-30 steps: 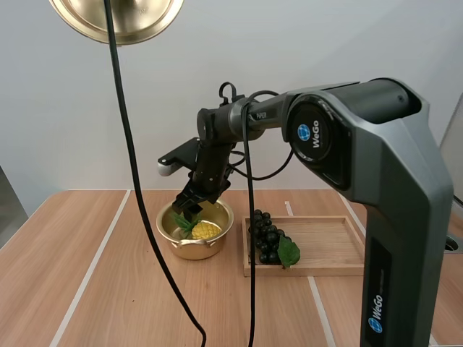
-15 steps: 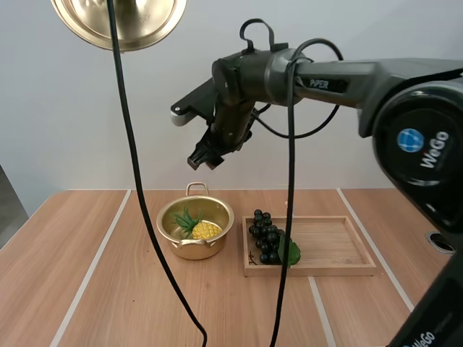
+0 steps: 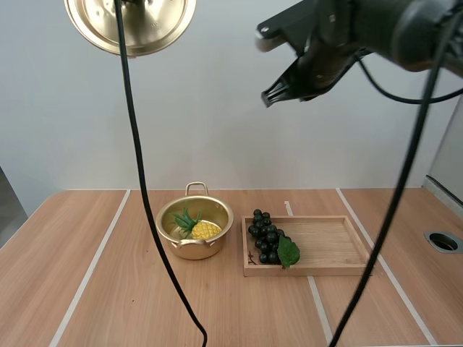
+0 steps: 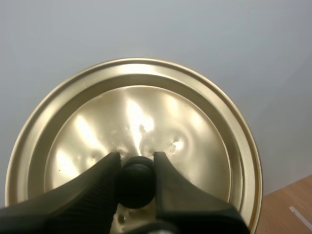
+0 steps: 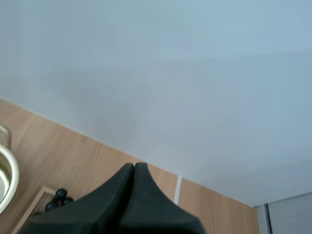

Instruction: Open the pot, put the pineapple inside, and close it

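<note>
A small yellow pineapple [image 3: 200, 228] with green leaves lies inside the open gold pot [image 3: 224, 214] on the table. The gold lid [image 3: 130, 25] hangs high above the table's left side. My left gripper [image 4: 135, 170] is shut on the lid's [image 4: 195, 141] black knob [image 4: 134, 178], seen from the lid's top. High over the tray, my right gripper [image 3: 271, 97] is shut with nothing between its fingers. In the right wrist view those fingers [image 5: 132, 183] lie together as one dark wedge above the table's back edge.
A wooden tray [image 3: 333, 246] lies right of the pot, with a bunch of dark grapes [image 3: 266, 237] and a green leaf at its left end. A round hole [image 3: 443, 241] sits in the tabletop at the far right.
My right gripper rose from inside the pot, leaving the pineapple there, swung up and to the right, and its fingers closed. The lid shifted slightly right.
</note>
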Robot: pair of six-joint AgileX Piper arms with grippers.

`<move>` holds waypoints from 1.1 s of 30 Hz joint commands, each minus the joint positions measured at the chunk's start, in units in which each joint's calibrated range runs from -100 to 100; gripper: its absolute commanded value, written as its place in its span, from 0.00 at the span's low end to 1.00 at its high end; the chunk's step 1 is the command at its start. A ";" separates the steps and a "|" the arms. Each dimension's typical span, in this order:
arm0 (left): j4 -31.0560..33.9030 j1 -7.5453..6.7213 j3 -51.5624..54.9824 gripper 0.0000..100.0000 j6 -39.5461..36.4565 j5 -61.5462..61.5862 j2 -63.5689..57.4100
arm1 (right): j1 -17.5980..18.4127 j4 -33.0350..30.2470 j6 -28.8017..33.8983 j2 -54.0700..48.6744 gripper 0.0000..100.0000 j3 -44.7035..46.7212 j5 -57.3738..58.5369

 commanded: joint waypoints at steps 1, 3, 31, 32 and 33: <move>-4.35 0.07 2.10 0.00 1.34 1.64 1.66 | -2.58 1.77 0.56 -5.18 0.00 3.30 -4.51; -6.10 0.07 4.75 0.00 3.03 1.69 2.49 | -3.80 1.51 0.56 -7.77 0.00 6.43 -7.77; -14.05 -1.51 37.40 0.00 12.42 -14.80 7.96 | -14.36 9.93 0.93 -6.70 0.00 31.63 -51.42; -14.05 -2.14 38.45 0.00 12.51 -16.78 7.96 | -14.36 9.85 0.93 -6.18 0.00 31.93 -51.58; -14.05 -2.86 39.24 0.00 12.51 -18.84 7.96 | -14.36 9.71 0.93 -5.75 0.00 32.07 -51.58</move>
